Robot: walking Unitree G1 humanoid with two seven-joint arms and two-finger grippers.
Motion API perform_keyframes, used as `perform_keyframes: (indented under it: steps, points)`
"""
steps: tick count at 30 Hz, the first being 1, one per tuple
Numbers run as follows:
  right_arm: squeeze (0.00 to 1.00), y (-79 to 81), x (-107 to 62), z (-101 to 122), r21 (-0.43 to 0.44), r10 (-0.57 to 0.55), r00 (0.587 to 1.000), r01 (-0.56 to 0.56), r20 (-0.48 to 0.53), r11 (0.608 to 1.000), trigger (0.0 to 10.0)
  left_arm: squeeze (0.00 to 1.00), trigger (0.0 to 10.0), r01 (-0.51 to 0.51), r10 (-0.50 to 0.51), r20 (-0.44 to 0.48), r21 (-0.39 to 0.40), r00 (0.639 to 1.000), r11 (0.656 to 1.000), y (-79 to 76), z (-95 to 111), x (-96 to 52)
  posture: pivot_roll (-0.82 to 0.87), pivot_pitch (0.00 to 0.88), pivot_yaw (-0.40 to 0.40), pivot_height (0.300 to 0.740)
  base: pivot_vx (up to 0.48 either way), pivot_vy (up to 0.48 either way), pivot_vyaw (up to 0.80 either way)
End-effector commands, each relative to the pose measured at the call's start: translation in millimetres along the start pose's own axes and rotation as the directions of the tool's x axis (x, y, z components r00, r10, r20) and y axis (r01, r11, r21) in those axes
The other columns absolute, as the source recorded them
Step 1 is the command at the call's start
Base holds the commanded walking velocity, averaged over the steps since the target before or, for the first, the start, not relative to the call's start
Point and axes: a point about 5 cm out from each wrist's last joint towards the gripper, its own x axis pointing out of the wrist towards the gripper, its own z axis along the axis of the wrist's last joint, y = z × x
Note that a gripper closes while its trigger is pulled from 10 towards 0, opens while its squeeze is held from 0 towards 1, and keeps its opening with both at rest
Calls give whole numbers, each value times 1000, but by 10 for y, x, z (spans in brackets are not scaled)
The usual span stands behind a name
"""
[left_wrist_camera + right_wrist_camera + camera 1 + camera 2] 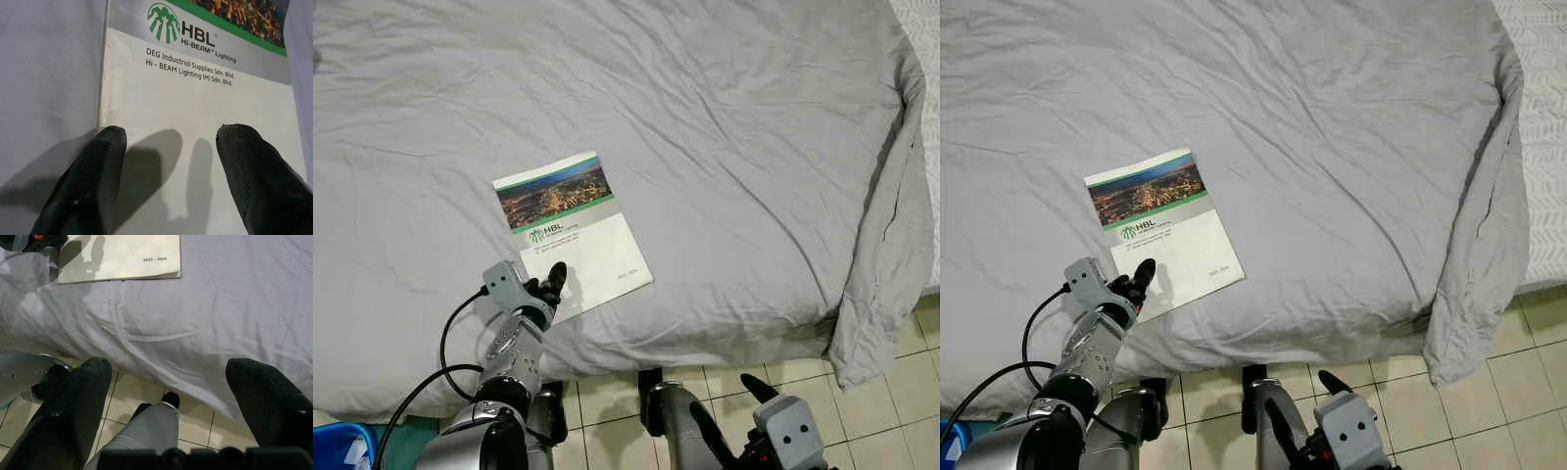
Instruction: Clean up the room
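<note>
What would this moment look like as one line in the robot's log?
left gripper: open, at near edge of catalogue | catalogue: flat on grey bed sheet | right gripper: open, idle over floor tiles

One catalogue is lying just ahead of the left gripper. One grey bedsheet is spreading beyond both tools. Two grippers are showing, the right gripper hanging over the tiled floor. One blue bin is sitting beside the left arm.

Left pincer agape, right pincer likewise
</note>
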Motion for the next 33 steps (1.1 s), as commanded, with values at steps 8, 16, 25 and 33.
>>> perform_keyframes:
  steps: [8,16,25,33]
  points:
    - [55,46,-82,-88,13,4,998,-3,-56,1000,10000,0,10000,-76,77,-72,11,994,997,157,-232,-117,-304,613,-109,740,0,0,0]
    - [55,53,-84,-96,16,5,998,-4,-59,1000,10000,0,10000,-94,91,47,62,995,994,92,-55,-75,-298,618,-108,740,0,0,0]
    - [55,66,-79,-113,18,12,998,-11,-67,1000,10000,0,10000,-90,91,0,71,996,993,46,-171,-86,-303,621,-109,740,0,0,0]
    - [59,70,-94,-138,18,16,997,-15,-79,1000,10000,0,10000,-95,95,-83,2,992,995,49,-312,-110,-301,621,-110,740,0,0,0]
